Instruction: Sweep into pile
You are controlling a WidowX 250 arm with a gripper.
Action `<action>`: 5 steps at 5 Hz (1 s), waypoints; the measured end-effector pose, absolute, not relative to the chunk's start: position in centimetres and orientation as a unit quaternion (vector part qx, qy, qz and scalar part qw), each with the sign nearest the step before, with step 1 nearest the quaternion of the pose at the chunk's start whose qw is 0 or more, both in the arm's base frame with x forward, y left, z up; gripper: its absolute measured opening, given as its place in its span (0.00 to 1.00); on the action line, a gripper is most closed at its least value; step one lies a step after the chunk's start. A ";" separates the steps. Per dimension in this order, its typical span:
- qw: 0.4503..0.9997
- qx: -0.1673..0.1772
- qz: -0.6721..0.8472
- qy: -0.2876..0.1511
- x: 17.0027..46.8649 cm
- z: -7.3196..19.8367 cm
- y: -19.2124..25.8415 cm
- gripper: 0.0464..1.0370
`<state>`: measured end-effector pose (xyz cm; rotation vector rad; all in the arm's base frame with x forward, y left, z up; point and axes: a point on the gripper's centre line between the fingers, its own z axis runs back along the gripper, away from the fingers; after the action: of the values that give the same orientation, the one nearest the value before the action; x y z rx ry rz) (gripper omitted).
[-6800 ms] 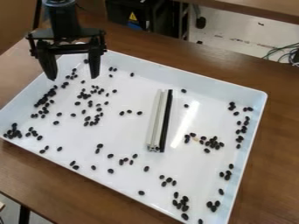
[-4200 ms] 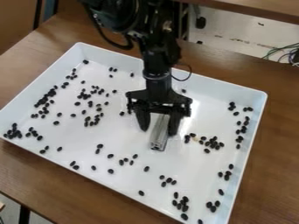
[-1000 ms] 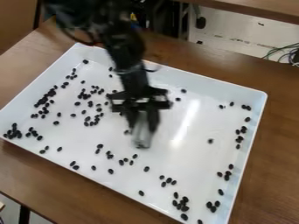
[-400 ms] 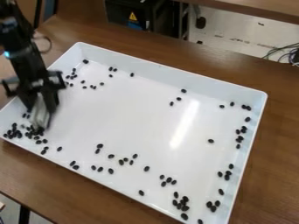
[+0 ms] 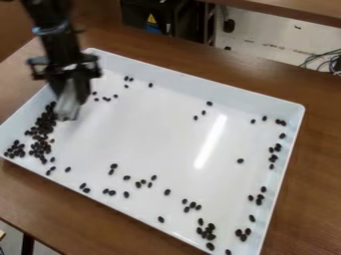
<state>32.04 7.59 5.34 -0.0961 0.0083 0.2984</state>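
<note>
A black claw (image 5: 70,95), closed on a pale bar (image 5: 67,110), hangs over the left side of a white tray (image 5: 156,134) on a brown tabletop (image 5: 313,174). It grips the bar high up, likely so the free lower end can push. Dark beans (image 5: 45,124) crowd near the left wall, which probably serves as a backstop. Stray beans (image 5: 205,234) lie along the lower and right edges, so more sweeping seems needed.

Brt rm, glare streak (image 5: 212,142) on tray (image 5: 150,139), arm (image 5: 59,44) blurry
</note>
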 end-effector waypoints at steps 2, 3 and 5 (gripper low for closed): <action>0.996 -0.075 0.044 -0.001 34.7 6.0 -2.6 0.32; 0.996 -0.087 -0.012 0.026 34.6 5.2 -7.3 0.32; 0.993 -0.096 -0.039 0.061 34.7 2.7 -15.5 0.32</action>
<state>34.67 -15.47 2.66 -0.1932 0.1231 -0.0775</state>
